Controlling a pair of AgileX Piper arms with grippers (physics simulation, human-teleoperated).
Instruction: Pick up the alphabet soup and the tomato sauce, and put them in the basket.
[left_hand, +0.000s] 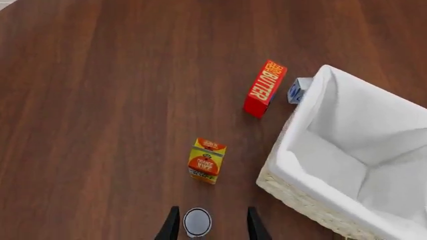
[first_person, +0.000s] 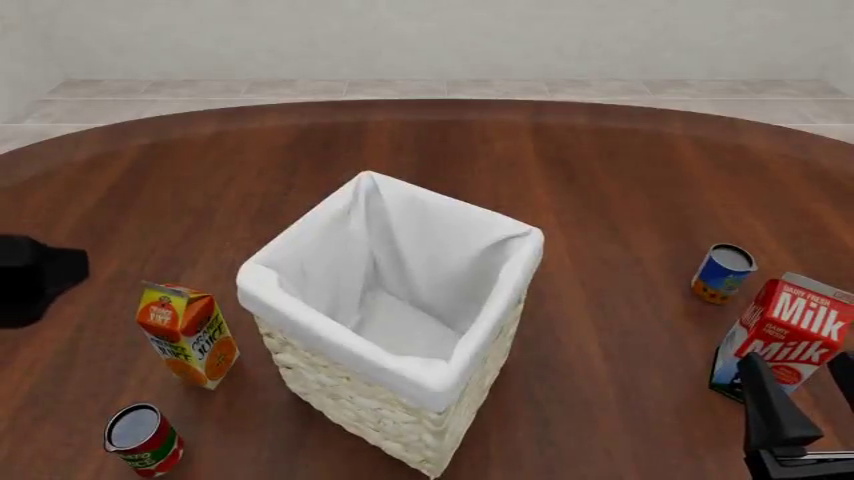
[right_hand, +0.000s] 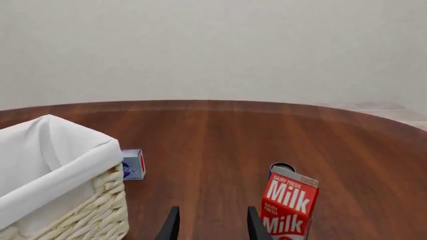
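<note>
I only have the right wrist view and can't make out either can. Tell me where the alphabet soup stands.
Observer: The alphabet soup stands upright just beyond the milk carton, apart from it, to the right of the basket.
Operator: Now give me the tomato sauce.
Observer: The tomato sauce stands upright at the table's near left, left of the basket and nearer than the orange juice carton.
Operator: Report what the basket holds.
Observer: Only its white lining shows inside. Neither can is in it.
</note>
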